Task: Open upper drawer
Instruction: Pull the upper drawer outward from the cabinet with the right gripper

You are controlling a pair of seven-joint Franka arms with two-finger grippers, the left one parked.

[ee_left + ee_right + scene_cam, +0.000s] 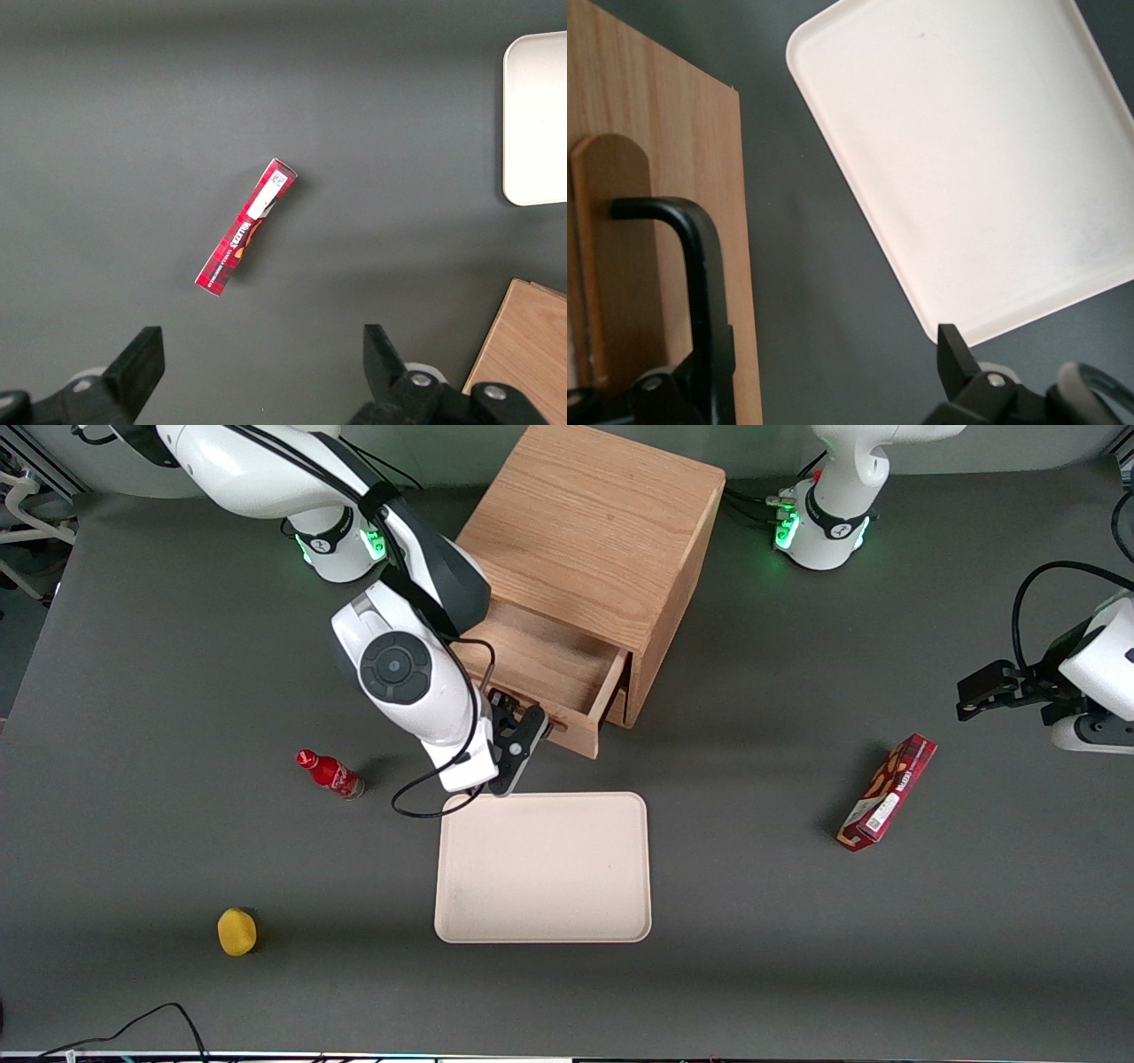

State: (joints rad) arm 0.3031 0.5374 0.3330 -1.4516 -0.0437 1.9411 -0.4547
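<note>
The upper drawer of the oak cabinet stands pulled out, its shallow wooden inside showing. My right gripper hangs just in front of the drawer's front panel, over the table between drawer and tray. In the right wrist view the front panel and its rounded wooden handle are close up. The gripper is open. One of its fingers lies against the handle, and the front panel, some table and part of the tray show between the two fingers. From the front the gripper hides the handle.
A pale tray lies nearer the front camera than the drawer, close under the gripper, also in the wrist view as tray. A small red bottle and a yellow object lie toward the working arm's end; a red box toward the parked arm's.
</note>
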